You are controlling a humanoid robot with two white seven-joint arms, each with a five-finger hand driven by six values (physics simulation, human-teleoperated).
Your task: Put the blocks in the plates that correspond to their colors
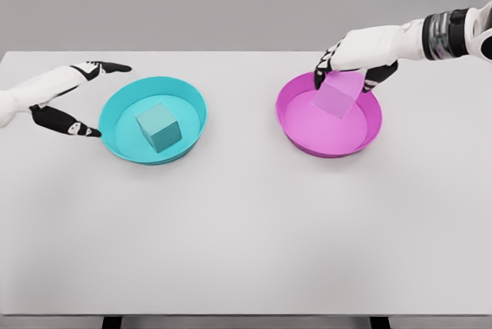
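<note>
Spanning the whole view, a white table (246, 229) carries 2 plates: a teal plate (115, 117) left, a magenta plate (307, 133) right. The teal block (158, 127) sits inside its plate. The right hand (355, 64) grips the pink block (338, 94), tilted over the magenta plate's far side. The left hand (65, 98) hovers spread just left of the teal plate.

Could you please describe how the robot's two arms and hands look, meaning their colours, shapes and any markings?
Both arms have smooth, rounded white shells. The right arm shows a ribbed grey band with a black ring near the picture's edge. The left hand and right hand each have a white back, while the fingers are black with small white patches at the joints. No loose cables are visible.
</note>
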